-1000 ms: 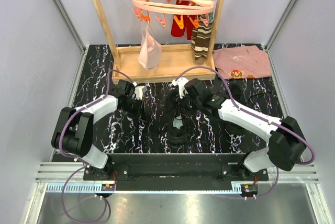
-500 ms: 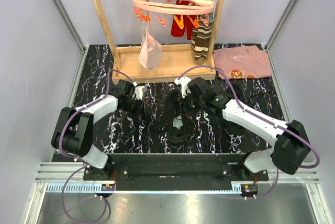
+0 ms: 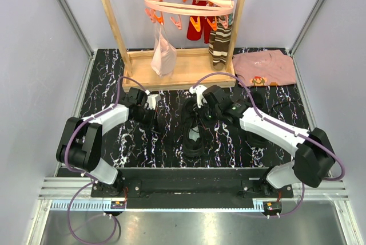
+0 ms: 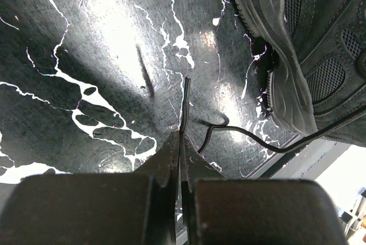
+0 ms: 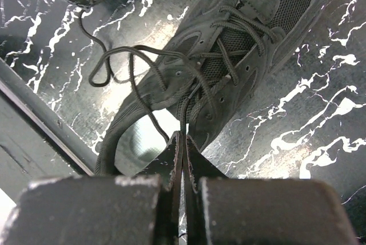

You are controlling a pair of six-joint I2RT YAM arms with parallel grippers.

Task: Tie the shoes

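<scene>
**Laces, thin and black (image 4: 186, 102), pinched on both sides; no knot yet**

One small all-black lace-up mesh shoe (image 3: 193, 131) lies on the black marble-patterned table top with white veins (image 3: 108, 85). It sits about midway between the two arms, with its opening and pale insole facing up. I cannot make out a second shoe with any certainty in the overhead view.

The left gripper (image 4: 180, 142) is low over the table, to the left of the shoe and apart from it. Its fingers are pressed together on one lace end. The stiff tip pokes out past the fingertips, and the rest of the strand curls slackly along the table back toward the sole.

The right gripper (image 5: 183, 142) hangs over the shoe's laced upper. Its fingers are likewise squeezed together, nipping a strand that runs up toward the eyelets. Beside the shoe, more lace lies in loose open loops on the table. These loops are not drawn into anything.

The step in hand appears to be getting control of the two free ends, before any crossing. With the laces this slack, the next move likely calls for drawing both ends outward until they are taut, then carrying one across the other over the tongue. The thin cord could slip out of either pinch or snag on the loose loops, so steady, even tension on both sides would matter.
</scene>
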